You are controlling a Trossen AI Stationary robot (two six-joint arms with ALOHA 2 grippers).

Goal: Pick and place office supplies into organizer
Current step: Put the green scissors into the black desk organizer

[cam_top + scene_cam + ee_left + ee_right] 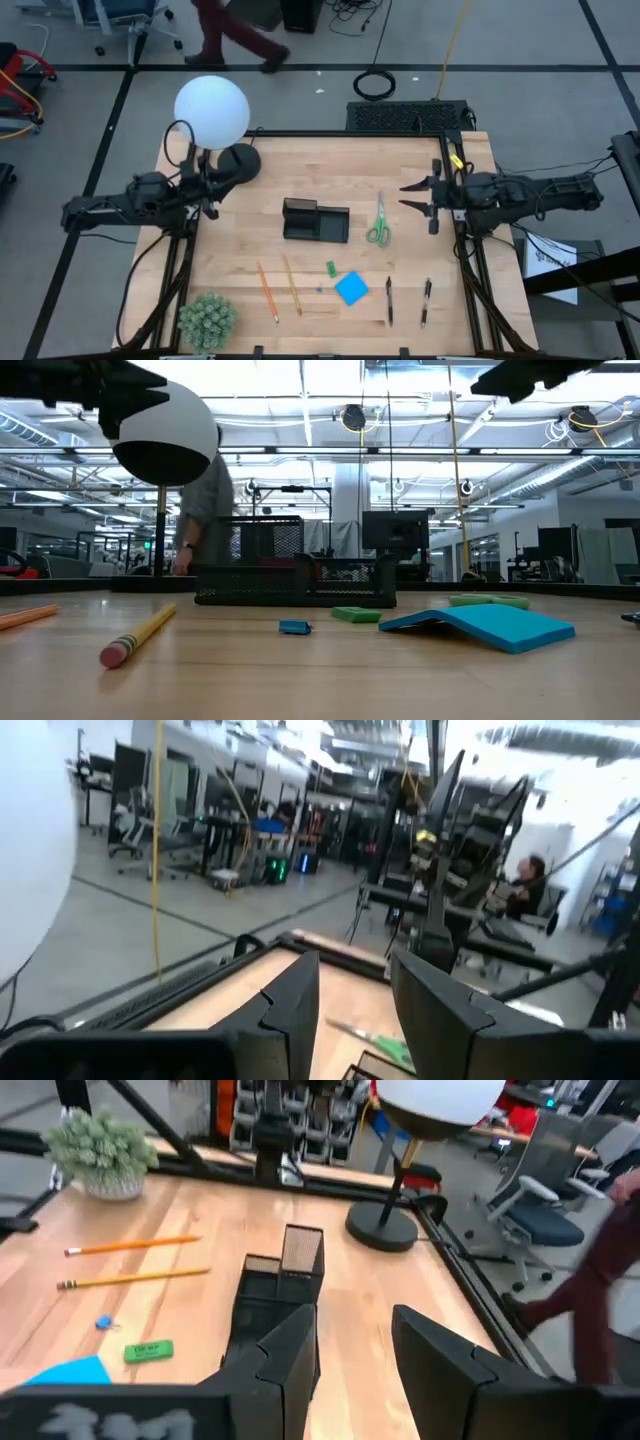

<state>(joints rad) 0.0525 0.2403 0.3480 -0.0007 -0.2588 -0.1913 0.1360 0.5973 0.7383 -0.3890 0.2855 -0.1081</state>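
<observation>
Organizer [315, 221], a small black mesh tray with a taller section at one end, sits near the middle of the wooden surface [300, 165], with nothing visibly inside it. Just to its right lie the green-handled scissors [378, 224], blades pointing toward the far edge. In front of it are an orange pencil and a yellow pencil lying nearly parallel, a small green eraser [330, 268], a tiny blue piece [294, 627] and a blue square pad [351, 288]; 2 dark pens [389, 301] lie farther right, near the front edge. All of these rest loose on the wood, apart from the tray.

The right hand [412, 197] hovers above the surface's right side, near the scissors, fingers apart and holding nothing. The left hand [205, 188] hangs at the left side beside the white globe lamp [211, 111], fingers apart and likewise unloaded. A spiky green plant ball [207, 320] stands at the front left corner. Beyond the surface a person [236, 35] is on the floor.
</observation>
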